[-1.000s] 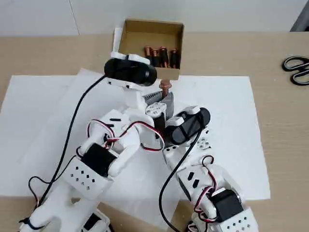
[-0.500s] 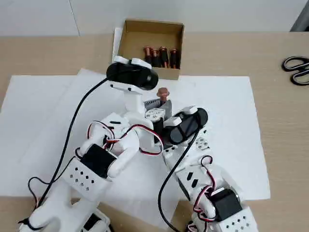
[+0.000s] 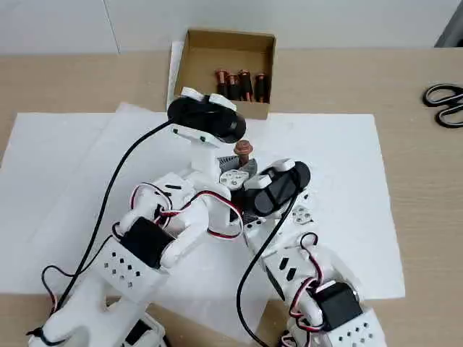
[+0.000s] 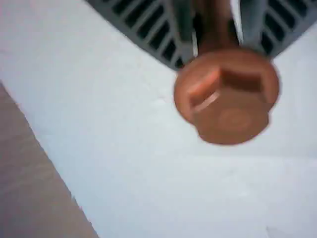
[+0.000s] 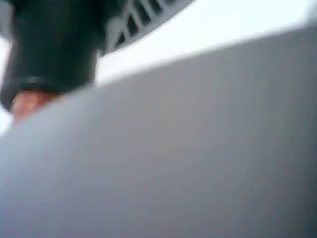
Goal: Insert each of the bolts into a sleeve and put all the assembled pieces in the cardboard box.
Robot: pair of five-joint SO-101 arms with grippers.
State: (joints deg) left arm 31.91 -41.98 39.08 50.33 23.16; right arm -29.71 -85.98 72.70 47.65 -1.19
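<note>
**High view:** the scissors [image 3: 444,105] at the right edge of the frame are cut off by it. The pieces in the cardboard box [image 3: 206,54], top centre, are too small to tell apart.

**Left wrist view:** the bolt [image 4: 226,99] is blurred. Its shank is hidden between the jaws of the left gripper [image 4: 214,25] and cut off by the frame edge.

**Right wrist view:** a blurred grey mass [image 5: 198,148] covers one end of the dark sleeve [image 5: 52,49].

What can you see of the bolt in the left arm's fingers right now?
The bolt is copper-coloured and looks like metal, with a hexagonal head on a round flange. Its darker shank runs back between the left gripper's grey fingers, which are shut on it, while the head sticks out free past them. It is held over the white paper, on the near side of the cardboard box. I cannot tell whether a sleeve is on the shank.
</note>
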